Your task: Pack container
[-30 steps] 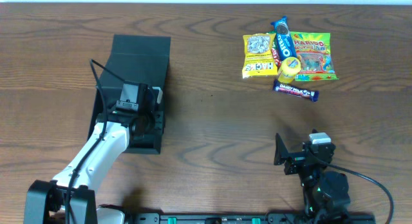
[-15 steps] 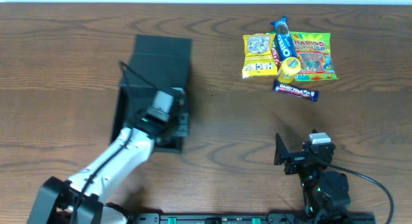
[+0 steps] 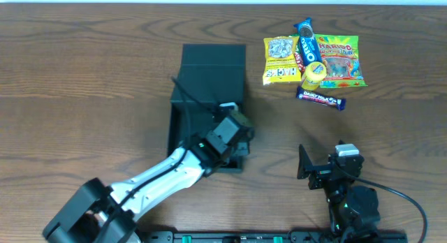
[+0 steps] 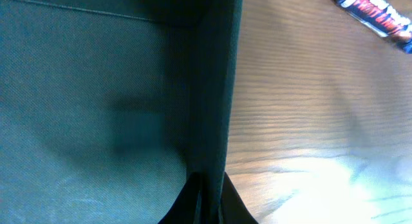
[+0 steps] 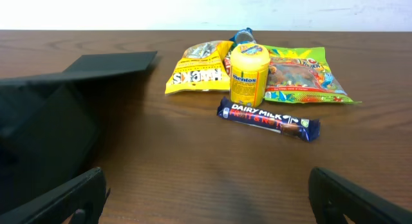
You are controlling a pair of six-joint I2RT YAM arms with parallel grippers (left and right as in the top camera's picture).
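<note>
- Left jaws clamped shut on a side wall of the box (image 3: 213, 68), likely to bring it nearer the snacks (image 3: 314, 61).
- Right jaws wide open, empty, at the tabletop's near edge.

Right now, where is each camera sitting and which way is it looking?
Overhead: above the table, looking down on the container, the snacks, the left arm and right arm.
Left wrist: on the left arm, close against the container's wall, which its shut jaws pinch.
Right wrist: low near the table, facing the snacks; its open jaws show in the bottom corners.
Shared: all three show the container and the Dairy Milk bar.
</note>
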